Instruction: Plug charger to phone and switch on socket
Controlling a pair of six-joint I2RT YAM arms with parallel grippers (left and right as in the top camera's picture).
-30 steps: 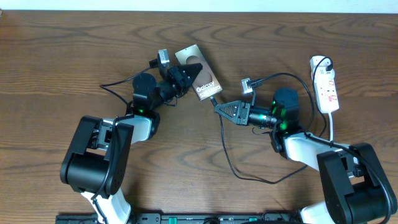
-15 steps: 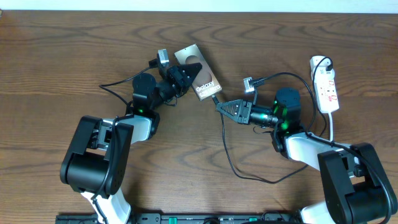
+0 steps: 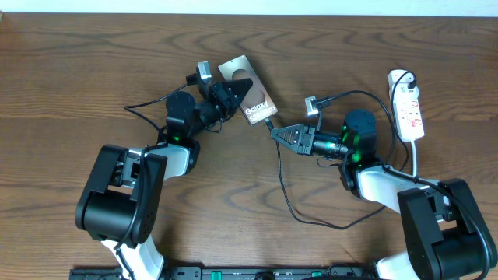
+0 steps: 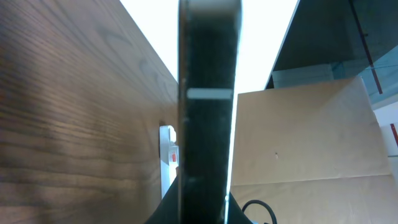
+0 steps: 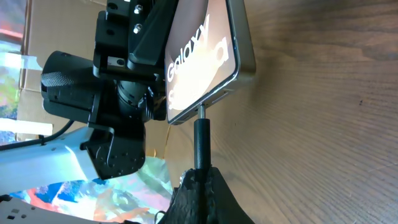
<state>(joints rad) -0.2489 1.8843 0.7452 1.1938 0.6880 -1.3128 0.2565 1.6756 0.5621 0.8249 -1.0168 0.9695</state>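
phone (image 3: 261,103) reading "galaxy" sits clamped in left gripper (image 3: 240,87); right gripper (image 3: 274,133) pinches charger (image 5: 202,134).

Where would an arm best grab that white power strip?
Across its long sides near the middle, coming straight down from above. The power strip lies flat and narrow, so a grasp could probably span it; its ends carry a plug and cord.
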